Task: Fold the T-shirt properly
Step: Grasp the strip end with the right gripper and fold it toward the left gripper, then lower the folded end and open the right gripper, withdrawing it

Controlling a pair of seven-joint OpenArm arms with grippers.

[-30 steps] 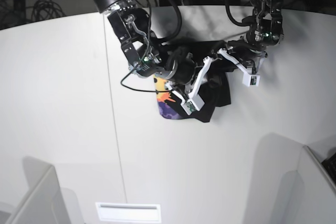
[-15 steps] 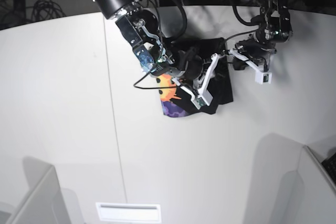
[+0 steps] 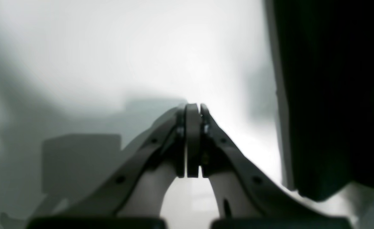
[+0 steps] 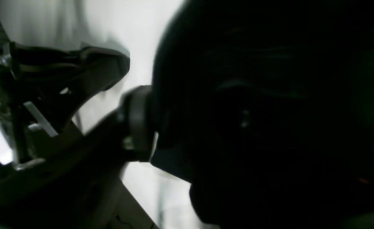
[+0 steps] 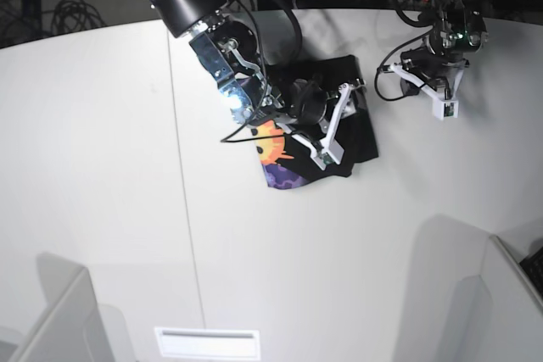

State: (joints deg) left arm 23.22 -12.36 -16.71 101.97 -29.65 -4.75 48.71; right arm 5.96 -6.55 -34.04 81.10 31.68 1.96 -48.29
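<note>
The T-shirt (image 5: 339,137) lies folded into a small black bundle on the white table (image 5: 102,167), with its orange sun face (image 5: 271,147) and purple print (image 5: 284,177) showing at the lower left. My right gripper (image 5: 335,125) hovers low over the bundle with its fingers half open. In the right wrist view black cloth (image 4: 269,111) fills the right side, and one finger pad (image 4: 136,124) sits against its edge. My left gripper (image 5: 443,106) is shut and empty, to the right of the shirt and apart from it. The left wrist view shows the left gripper (image 3: 193,109) with its pads pressed together.
A seam (image 5: 182,184) runs down the table left of the shirt. Grey partitions stand at the front left (image 5: 59,320) and front right (image 5: 509,294). A white slot plate (image 5: 208,343) lies at the front edge. A dark blurred shape (image 3: 330,95) fills the right of the left wrist view.
The right gripper has opened and let go of the cloth, and the shirt has settled flatter. The left arm has drawn back up and to the right, away from the shirt.
</note>
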